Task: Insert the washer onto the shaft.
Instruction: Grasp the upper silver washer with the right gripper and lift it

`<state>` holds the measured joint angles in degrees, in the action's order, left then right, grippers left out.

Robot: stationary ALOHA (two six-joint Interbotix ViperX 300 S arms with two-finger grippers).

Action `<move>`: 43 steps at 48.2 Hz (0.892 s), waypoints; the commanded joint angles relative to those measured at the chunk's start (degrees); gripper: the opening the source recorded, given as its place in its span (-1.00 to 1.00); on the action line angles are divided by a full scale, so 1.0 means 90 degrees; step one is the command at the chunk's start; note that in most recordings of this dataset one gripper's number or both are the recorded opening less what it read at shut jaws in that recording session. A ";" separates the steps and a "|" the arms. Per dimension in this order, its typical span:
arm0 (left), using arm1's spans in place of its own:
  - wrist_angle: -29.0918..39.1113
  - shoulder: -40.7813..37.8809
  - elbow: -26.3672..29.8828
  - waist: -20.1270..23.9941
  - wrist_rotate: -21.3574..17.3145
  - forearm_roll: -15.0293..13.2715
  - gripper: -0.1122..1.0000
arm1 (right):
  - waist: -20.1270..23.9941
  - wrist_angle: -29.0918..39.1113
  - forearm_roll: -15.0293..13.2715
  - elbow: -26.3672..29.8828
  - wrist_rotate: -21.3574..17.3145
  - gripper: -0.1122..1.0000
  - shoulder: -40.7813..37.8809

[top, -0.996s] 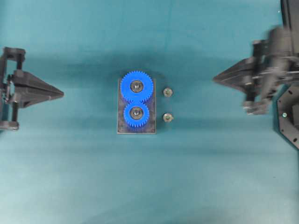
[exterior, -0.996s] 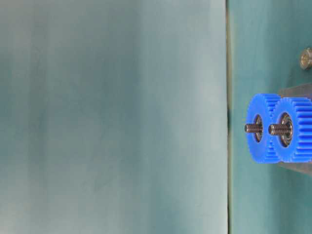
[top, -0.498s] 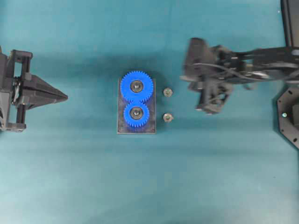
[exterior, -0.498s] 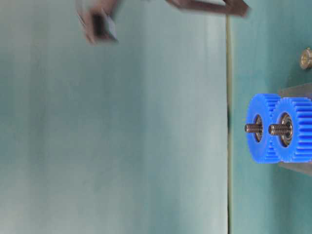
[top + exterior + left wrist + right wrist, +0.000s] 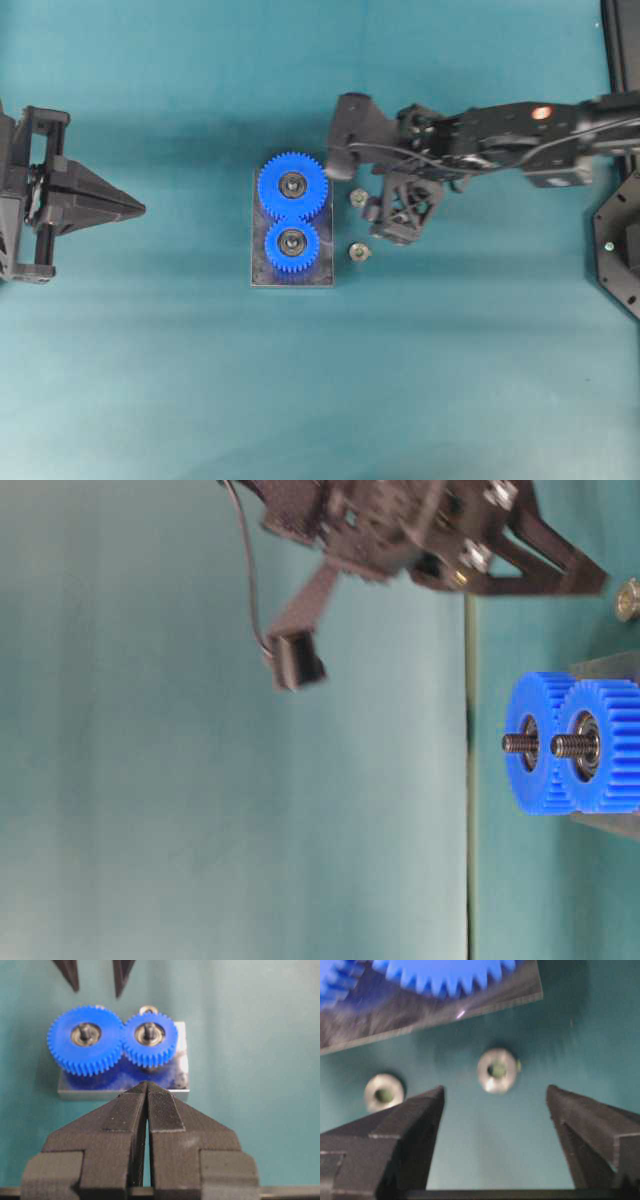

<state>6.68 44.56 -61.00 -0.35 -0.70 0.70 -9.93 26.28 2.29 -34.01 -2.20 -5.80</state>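
Two blue gears [image 5: 291, 213] sit on a grey plate [image 5: 258, 270], each on a threaded shaft [image 5: 515, 743]. Two silver washers lie on the mat right of the plate: one [image 5: 358, 198] beside the large gear, one [image 5: 359, 252] beside the small gear. My right gripper [image 5: 378, 205] is open and empty, hovering just right of the upper washer. In the right wrist view that washer [image 5: 497, 1070] lies just ahead of the open gripper [image 5: 495, 1091], and the other washer [image 5: 383, 1092] is off to the left. My left gripper [image 5: 140, 208] is shut and empty, far left of the plate.
A black fixture [image 5: 620, 240] stands at the right edge of the overhead view. The right arm [image 5: 520, 130] stretches across the upper right of the teal mat. A cable with a connector [image 5: 297, 660] hangs from the right wrist.
My right arm has swung in from the far right edge to just beside the upper washer, jaws open. The left gripper edged slightly inward early on and has since held still.
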 commanded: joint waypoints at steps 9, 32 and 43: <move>-0.0029 -0.0010 0.0117 -0.0010 -0.0010 0.0020 -0.80 | 0.0000 -0.0195 -0.0020 0.0166 0.0059 0.66 -0.0234; -0.0049 0.0000 0.0107 0.0000 0.0000 0.0020 -0.80 | 0.0000 -0.0332 -0.0020 0.0186 0.0049 0.61 -0.0479; -0.0059 0.0010 0.0098 0.0000 0.0000 0.0020 -0.80 | 0.0029 -0.0332 -0.0020 0.0186 0.0039 0.44 -0.0547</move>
<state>6.68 44.65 -61.00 -0.35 -0.70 0.70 -9.93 23.73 2.20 -33.13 -2.20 -10.90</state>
